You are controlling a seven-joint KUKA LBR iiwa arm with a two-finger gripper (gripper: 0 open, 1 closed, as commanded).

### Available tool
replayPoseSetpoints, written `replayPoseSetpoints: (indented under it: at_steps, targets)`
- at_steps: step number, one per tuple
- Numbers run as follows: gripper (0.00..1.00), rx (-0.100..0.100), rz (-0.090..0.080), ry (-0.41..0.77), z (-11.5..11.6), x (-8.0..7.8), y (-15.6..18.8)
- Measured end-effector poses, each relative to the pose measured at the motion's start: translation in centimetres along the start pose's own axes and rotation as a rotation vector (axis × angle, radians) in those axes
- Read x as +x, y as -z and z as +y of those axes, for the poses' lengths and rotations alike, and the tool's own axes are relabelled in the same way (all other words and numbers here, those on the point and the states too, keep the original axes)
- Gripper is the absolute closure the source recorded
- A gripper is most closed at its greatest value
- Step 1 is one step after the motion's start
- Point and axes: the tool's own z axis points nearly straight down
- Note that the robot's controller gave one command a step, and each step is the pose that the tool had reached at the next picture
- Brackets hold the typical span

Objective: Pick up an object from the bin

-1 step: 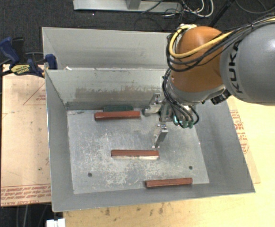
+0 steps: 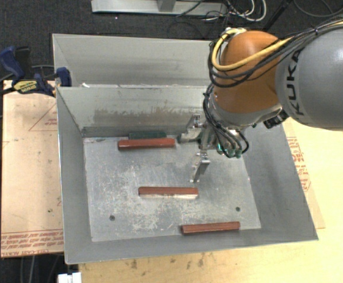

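Down in the scuffed grey bin (image 2: 118, 187); hanging low over its floor, gripper (image 2: 200, 173), open or closed impossible to tell; just beside, toward the near wall, red-brown bar (image 2: 168, 191), lying flat, probably easiest to take.

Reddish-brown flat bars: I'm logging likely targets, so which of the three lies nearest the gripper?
The middle reddish-brown flat bar, its right end by the gripper; the back-wall bar and the front-edge bar lie farther off.
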Motion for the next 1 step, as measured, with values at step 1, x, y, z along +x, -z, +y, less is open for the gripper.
replayPoseSetpoints:
  at_steps: [1]
  targets:
    - [0.00,0.000,-0.006,0.058,0.36,-0.20,-4.85]
